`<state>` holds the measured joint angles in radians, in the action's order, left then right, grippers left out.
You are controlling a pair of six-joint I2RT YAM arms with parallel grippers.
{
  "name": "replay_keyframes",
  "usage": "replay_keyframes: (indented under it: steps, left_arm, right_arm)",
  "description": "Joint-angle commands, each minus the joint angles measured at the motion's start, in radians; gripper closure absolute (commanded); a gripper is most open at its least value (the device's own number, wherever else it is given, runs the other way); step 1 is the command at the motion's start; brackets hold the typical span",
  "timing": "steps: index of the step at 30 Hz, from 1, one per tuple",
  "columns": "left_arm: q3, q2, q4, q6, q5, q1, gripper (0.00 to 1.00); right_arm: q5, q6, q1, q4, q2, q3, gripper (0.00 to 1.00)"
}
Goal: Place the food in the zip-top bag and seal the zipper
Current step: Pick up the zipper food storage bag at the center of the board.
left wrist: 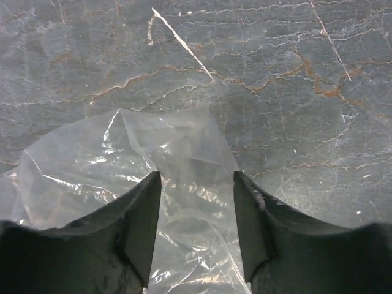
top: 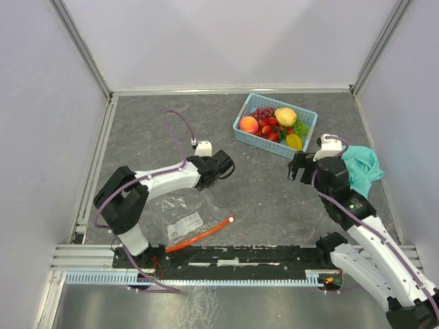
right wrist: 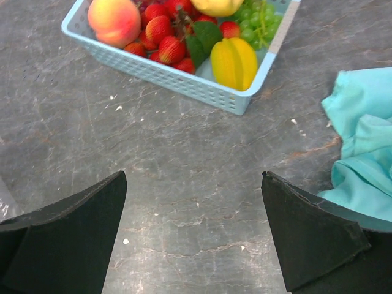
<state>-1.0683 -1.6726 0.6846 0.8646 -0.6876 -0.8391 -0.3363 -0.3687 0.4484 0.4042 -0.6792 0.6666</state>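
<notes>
Two arms are hanging over a grey marbled table (top: 267, 199), one on each side. The left gripper (top: 223, 164) is pointing down over the far corner of the clear plastic bag (top: 180, 216). In the left wrist view its fingers (left wrist: 144, 226) are standing apart with a moderate gap, and a crinkled fold of the bag (left wrist: 92, 165) is showing between them; whether the pads are touching the film I cannot tell. The bag is lying flat on the table near the left arm's base, white label facing up. Its red-orange zipper (top: 199, 236) is running along the near edge, and the small white slider (top: 232, 219) is sitting at the right end. The right gripper (top: 296, 166) is hovering over bare table with its fingers (right wrist: 67, 233) spread wide and pinching nothing. All the food is resting in a light-blue basket (top: 260, 140) at the far right, well apart from the bag: a peach (top: 249, 124), a lemon (top: 285, 116), purple grapes (top: 260, 113), red strawberries (right wrist: 165, 37), green grapes (right wrist: 254, 24) and a yellow ridged fruit (right wrist: 234, 61). A teal cloth (top: 363, 168) is lying crumpled just to the right of the right gripper.
</notes>
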Motion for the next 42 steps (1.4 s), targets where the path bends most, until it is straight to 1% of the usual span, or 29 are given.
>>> replay_keyframes:
  steps: [1,3,5,6,7,13,16,22,26,29,31,35,39,42]
  left_arm:
    - [-0.031,-0.015,-0.071,-0.004,-0.040,0.003,0.51]
    - [-0.029,-0.008,-0.090,-0.015,-0.037,0.005,0.65]
    - [-0.035,-0.005,-0.094,-0.015,-0.035,0.008,0.87]
    - [-0.039,-0.003,-0.093,-0.015,-0.034,0.012,0.95]
    - [-0.044,0.002,-0.091,-0.011,-0.032,0.017,0.97]
    - [-0.079,0.048,-0.078,0.027,0.008,0.066,0.97]
    - [-0.090,0.084,-0.080,0.056,0.049,0.111,0.97]
    - [-0.078,0.164,-0.141,0.106,0.226,0.232,0.97]
    - [-0.079,0.210,-0.183,0.138,0.283,0.261,0.97]
    - [-0.077,0.235,-0.209,0.172,0.370,0.307,0.97]
    - [-0.074,0.252,-0.236,0.197,0.425,0.349,0.97]
    - [-0.085,0.286,-0.255,0.245,0.466,0.407,0.97]
    - [-0.074,0.311,-0.282,0.301,0.497,0.442,0.97]
    - [-0.061,0.324,-0.293,0.343,0.523,0.464,0.97]
  right_arm:
    - [0.091,0.011,-0.003,-0.072,-0.005,-0.018,0.01]
    - [0.121,0.009,-0.002,-0.088,-0.010,-0.027,0.01]
    - [0.149,0.010,-0.002,-0.105,-0.016,-0.034,0.01]
    - [0.164,0.011,-0.002,-0.113,-0.020,-0.035,0.01]
    - [0.177,0.014,-0.002,-0.119,-0.025,-0.035,0.01]
    - [0.254,0.035,-0.002,-0.153,-0.076,-0.012,0.01]
    - [0.321,0.030,-0.003,-0.206,-0.089,-0.014,0.01]
    - [0.413,0.015,-0.002,-0.277,-0.129,-0.009,0.01]
    - [0.485,0.019,-0.002,-0.327,-0.166,-0.001,0.01]
    - [0.520,0.020,-0.002,-0.354,-0.187,0.002,0.01]
    - [0.551,0.020,-0.001,-0.388,-0.195,-0.004,0.01]
    - [0.604,-0.008,-0.001,-0.468,-0.220,-0.023,0.00]
    - [0.635,-0.038,0.016,-0.578,-0.263,-0.045,0.05]
    - [0.658,-0.043,0.050,-0.662,-0.300,-0.066,0.07]
